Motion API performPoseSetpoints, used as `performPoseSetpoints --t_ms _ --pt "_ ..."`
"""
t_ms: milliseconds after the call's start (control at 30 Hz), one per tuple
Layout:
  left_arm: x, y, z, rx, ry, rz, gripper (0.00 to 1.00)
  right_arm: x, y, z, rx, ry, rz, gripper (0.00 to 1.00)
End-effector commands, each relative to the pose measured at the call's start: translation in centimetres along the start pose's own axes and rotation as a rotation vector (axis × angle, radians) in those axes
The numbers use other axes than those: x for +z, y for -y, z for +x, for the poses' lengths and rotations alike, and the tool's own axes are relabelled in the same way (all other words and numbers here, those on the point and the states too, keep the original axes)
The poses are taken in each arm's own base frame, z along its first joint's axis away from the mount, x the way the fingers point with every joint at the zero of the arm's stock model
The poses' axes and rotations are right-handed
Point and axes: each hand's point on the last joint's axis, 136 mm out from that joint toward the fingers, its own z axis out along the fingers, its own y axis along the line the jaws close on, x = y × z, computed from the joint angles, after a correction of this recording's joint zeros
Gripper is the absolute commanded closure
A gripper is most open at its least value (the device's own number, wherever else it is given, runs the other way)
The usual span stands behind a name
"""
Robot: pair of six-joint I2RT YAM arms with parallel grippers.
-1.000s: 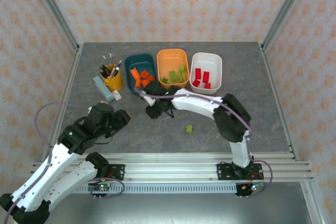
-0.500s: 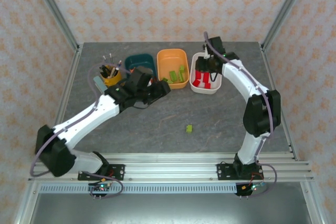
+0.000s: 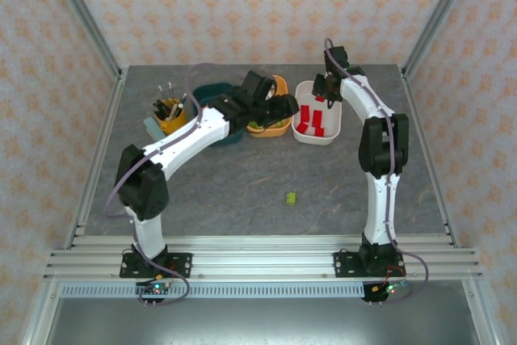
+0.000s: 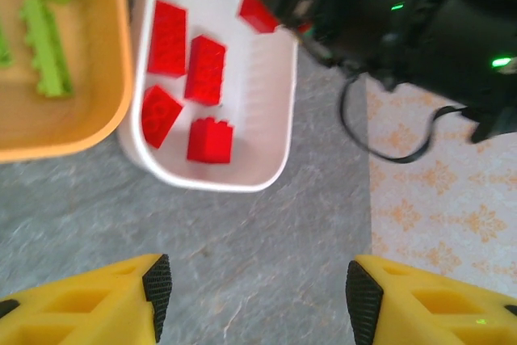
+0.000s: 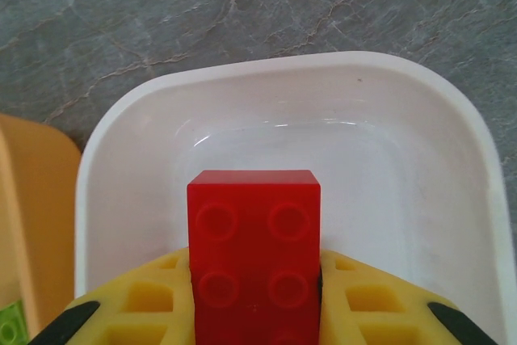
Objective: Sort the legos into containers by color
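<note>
From above, the left arm [image 3: 174, 147] is stretched far across the table [image 3: 242, 175], and the left gripper [image 3: 279, 107] hangs over the orange bin [image 3: 279, 83]; from this height its fingers cannot be read. The teal bin [image 3: 212, 92] sits just left of it, half covered by that arm, with the yellow pen cup [image 3: 171, 117] further left. The right gripper [image 3: 326, 89] is out over the far end of the white bin [image 3: 333, 123], where red legos [image 3: 312, 119] lie on the floor of the bin. One green lego [image 3: 291, 197] sits alone on the open table, nearer than all three bins and well apart from them. Over to the left wrist: the yellow fingers [image 4: 121, 305] stand wide apart with nothing between them, bare table beneath the left gripper [image 4: 258, 296]. Beyond it the white bin [image 4: 271, 163] holds four loose red legos [image 4: 204, 70], the orange bin [image 4: 121, 62] touches its left side with green legos [image 4: 47, 46] inside, and the right arm [image 4: 420, 30] reaches in, dark, from the far right with a red brick [image 4: 257, 10] at its tip. On the right wrist, the right gripper [image 5: 254, 309] has its fingers [image 5: 137, 305] clamped on both sides of that red brick [image 5: 254, 232], studs facing the camera, held above the white bin [image 5: 283, 66], with the orange bin [image 5: 32, 224] at the left edge.
</note>
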Motion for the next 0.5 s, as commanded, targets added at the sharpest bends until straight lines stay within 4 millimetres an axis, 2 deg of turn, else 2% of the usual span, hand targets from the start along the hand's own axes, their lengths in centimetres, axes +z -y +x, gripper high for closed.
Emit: performPoseSetpoints --t_ms 0,33,100,467 --pt "-0.4 1.7 -0.7 0.061 0.004 0.012 0.38 0.5 0.1 -1.4 0.038 0.038 0.02 0.76" --pt "0.5 1.3 -0.7 0.06 -0.004 0.001 0.38 1.0 0.2 -1.4 0.043 0.034 0.026 0.76" --pt "0.9 1.3 -0.7 0.059 -0.008 -0.002 0.38 2.0 0.4 -1.2 0.054 0.025 0.035 0.76" --pt "0.2 0.6 -0.5 0.056 0.0 -0.023 0.38 5.0 0.9 -0.8 0.141 -0.005 0.066 0.71"
